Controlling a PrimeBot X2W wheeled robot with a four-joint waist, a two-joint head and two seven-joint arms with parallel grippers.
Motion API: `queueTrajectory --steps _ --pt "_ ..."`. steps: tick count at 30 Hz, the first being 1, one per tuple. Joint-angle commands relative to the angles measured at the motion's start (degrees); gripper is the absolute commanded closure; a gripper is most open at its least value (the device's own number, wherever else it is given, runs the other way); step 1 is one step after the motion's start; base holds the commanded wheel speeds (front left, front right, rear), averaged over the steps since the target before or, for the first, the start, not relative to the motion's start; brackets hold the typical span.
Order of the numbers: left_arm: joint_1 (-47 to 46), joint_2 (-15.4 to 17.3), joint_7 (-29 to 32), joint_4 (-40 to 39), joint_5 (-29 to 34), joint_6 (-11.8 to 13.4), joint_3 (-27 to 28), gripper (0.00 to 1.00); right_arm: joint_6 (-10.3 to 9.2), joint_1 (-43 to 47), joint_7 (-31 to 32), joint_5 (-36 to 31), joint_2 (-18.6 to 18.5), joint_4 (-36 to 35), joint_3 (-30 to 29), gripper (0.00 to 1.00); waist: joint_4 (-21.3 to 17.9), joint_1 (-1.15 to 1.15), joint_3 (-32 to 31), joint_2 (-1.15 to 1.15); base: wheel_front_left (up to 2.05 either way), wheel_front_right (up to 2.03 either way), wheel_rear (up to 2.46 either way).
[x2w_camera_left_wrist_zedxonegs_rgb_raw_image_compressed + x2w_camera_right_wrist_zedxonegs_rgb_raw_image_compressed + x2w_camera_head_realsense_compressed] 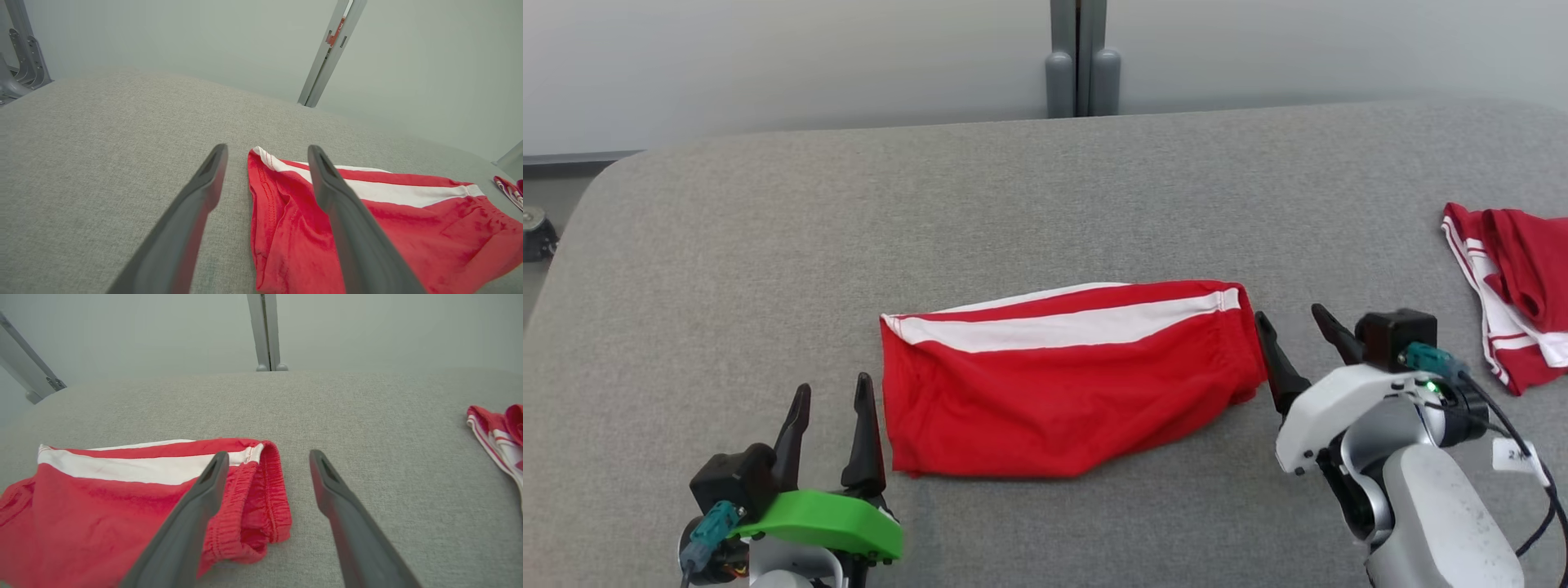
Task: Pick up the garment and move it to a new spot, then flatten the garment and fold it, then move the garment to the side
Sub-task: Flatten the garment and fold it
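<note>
Smooth, faintly shiny red cloth garment (1062,384) on matt, coarse-woven grey table (768,245).

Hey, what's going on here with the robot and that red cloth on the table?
A two-armed robot is working on a red garment with a white stripe, which lies fairly flat and doubled over on the grey table. The left gripper sits at the garment's left end and the right gripper at its right end. Both are open and neither is holding the cloth. A second red and white garment lies bunched at the table's far right.
</note>
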Motion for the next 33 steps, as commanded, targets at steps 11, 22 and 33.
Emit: queueTrajectory --steps 11,22,33 --pt "1.0 -2.1 -0.4 0.9 0.9 -0.8 -0.3 0.00 -0.08 -4.8 12.2 -0.8 -5.1 9.6 1.1 0.00 7.1 0.00 0.6 0.00 0.00 0.00 0.00" --pt "-0.1 -2.8 -0.5 1.1 1.8 -1.4 0.4 0.00 -0.08 -8.8 17.7 5.3 -7.1 19.3 3.2 0.14 9.2 0.00 2.2 0.00 0.00 0.00 0.00" --pt "-1.1 -2.4 -0.5 0.8 2.8 -1.6 0.3 0.00 -0.08 -14.0 16.1 11.6 -7.1 24.3 7.7 1.00 6.5 0.00 2.6 0.00 0.00 0.00 0.00"
